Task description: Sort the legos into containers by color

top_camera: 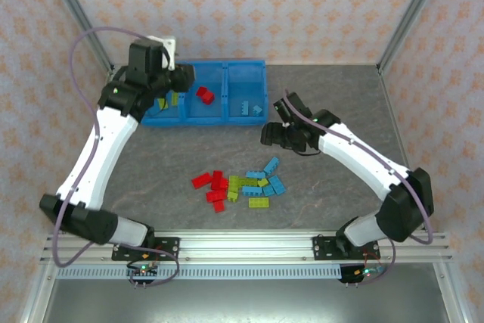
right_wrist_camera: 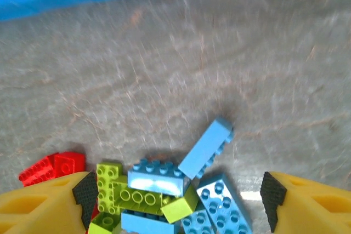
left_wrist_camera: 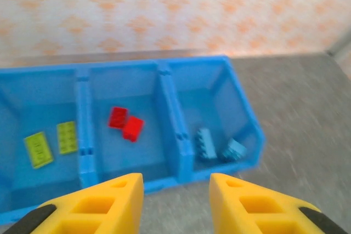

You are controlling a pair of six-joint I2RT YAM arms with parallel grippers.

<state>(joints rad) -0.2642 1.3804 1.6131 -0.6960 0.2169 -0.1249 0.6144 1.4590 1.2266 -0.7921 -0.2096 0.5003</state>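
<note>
1. Hovering over the left end of the bright blue bin tray [top_camera: 227, 63], your left gripper [left_wrist_camera: 175, 193] holds its yellow fingers [left_wrist_camera: 104, 204] apart, with nothing between them.
2. Your left wrist camera looks into all three compartments. Two lime green bricks [left_wrist_camera: 67, 137] lie flat in the left one, two red bricks [left_wrist_camera: 125, 123] touch each other in the middle one, and two light blue bricks [left_wrist_camera: 205, 143] sit in the right one.
3. Your right gripper [right_wrist_camera: 178, 198] hangs above the grey table [top_camera: 340, 88], between the tray and the loose bricks. Its fingers [right_wrist_camera: 82, 195] are spread wide and empty.
4. You have a pile of loose legos [top_camera: 240, 185] at mid-table, well apart from the tray, with red at its left, lime green in the middle and light blue at its right.
5. One light blue brick [right_wrist_camera: 205, 147] lies slantwise at the pile's far edge, just ahead of your right gripper's open fingers.
</note>
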